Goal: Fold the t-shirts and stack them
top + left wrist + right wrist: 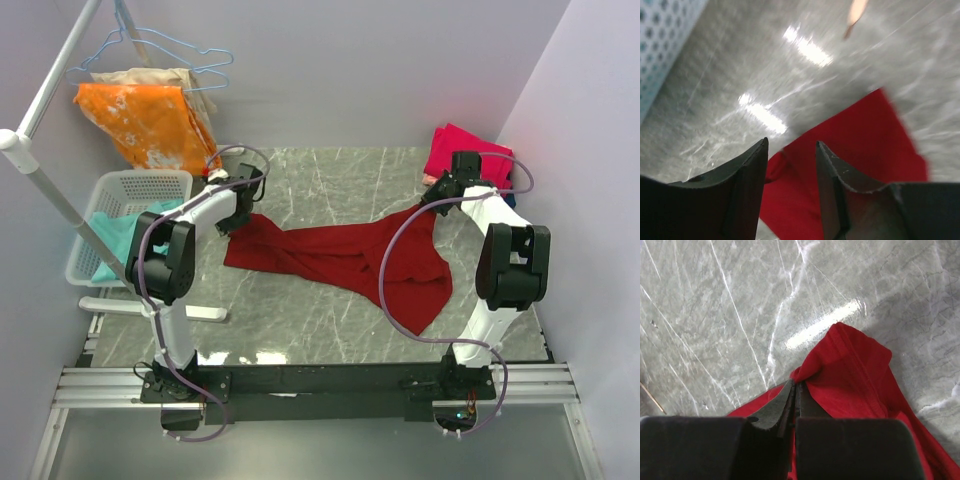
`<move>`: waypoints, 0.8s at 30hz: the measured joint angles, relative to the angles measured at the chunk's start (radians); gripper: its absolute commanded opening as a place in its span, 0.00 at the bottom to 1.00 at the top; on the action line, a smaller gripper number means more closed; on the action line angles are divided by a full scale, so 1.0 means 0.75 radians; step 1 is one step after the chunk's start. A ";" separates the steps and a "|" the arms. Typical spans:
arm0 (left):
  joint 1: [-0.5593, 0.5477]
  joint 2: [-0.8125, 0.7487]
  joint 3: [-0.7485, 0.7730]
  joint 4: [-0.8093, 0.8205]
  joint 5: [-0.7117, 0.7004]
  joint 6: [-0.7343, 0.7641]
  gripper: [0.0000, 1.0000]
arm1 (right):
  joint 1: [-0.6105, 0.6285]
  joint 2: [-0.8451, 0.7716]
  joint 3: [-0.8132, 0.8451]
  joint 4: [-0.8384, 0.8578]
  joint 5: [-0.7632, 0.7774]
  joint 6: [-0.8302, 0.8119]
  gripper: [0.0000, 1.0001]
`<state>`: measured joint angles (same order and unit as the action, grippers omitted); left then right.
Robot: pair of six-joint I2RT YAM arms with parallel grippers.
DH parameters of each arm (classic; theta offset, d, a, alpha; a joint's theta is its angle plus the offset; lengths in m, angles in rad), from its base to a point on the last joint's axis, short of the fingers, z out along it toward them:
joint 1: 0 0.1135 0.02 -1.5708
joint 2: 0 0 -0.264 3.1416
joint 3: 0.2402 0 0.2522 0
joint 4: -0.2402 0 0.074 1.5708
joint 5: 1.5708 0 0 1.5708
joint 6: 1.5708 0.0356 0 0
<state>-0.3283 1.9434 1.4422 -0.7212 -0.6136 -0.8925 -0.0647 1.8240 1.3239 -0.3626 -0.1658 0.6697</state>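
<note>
A dark red t-shirt (pixel 340 255) is stretched in a rumpled band across the middle of the counter (pixel 330 180), from near the left edge toward the right edge. A wider flap is spread toward the near right corner. The right fingers (pixel 440 195) are shut on a raised fold at the shirt's right end (pixel 850 375), and the cloth is pinched between their tips (pixel 794 390). The left fingers (pixel 232 218) are parted above the shirt's left end. In the left wrist view, red cloth (pixel 850 145) is seen through the gap beyond the tips (pixel 757 155), but contact cannot be told from that blurred view. A bright pink t-shirt (pixel 465 150) is piled at the far right corner, just behind the right fingers. A teal t-shirt (pixel 115 240) is lying in a white basket (pixel 130 185) beside the counter's left edge. An orange cloth (pixel 150 120) is hung above the basket.
</note>
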 measured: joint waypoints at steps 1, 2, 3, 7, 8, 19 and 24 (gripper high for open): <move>0.012 0.000 -0.020 -0.005 0.027 -0.005 0.48 | 0.001 0.000 0.000 -0.001 0.001 -0.003 0.00; 0.018 0.001 -0.027 -0.011 0.045 -0.006 0.47 | 0.001 0.000 0.000 -0.002 0.001 -0.003 0.00; 0.021 0.001 -0.031 -0.011 0.058 -0.007 0.47 | 0.002 0.000 0.000 -0.002 0.001 -0.004 0.00; 0.029 0.001 -0.033 0.019 0.140 -0.010 0.47 | 0.002 0.000 0.000 -0.008 0.001 -0.008 0.00; 0.030 0.001 -0.033 0.026 0.157 -0.010 0.47 | 0.002 0.000 0.000 -0.009 0.001 -0.008 0.00; 0.045 0.025 -0.033 0.028 0.183 -0.014 0.48 | 0.002 0.000 0.000 -0.012 0.004 -0.007 0.00; 0.047 0.026 -0.033 0.015 0.164 -0.015 0.48 | 0.002 0.000 0.000 -0.014 0.005 -0.007 0.00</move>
<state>-0.2932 1.9629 1.4178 -0.7097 -0.4908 -0.9035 -0.0631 1.8240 1.3239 -0.3733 -0.1623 0.6647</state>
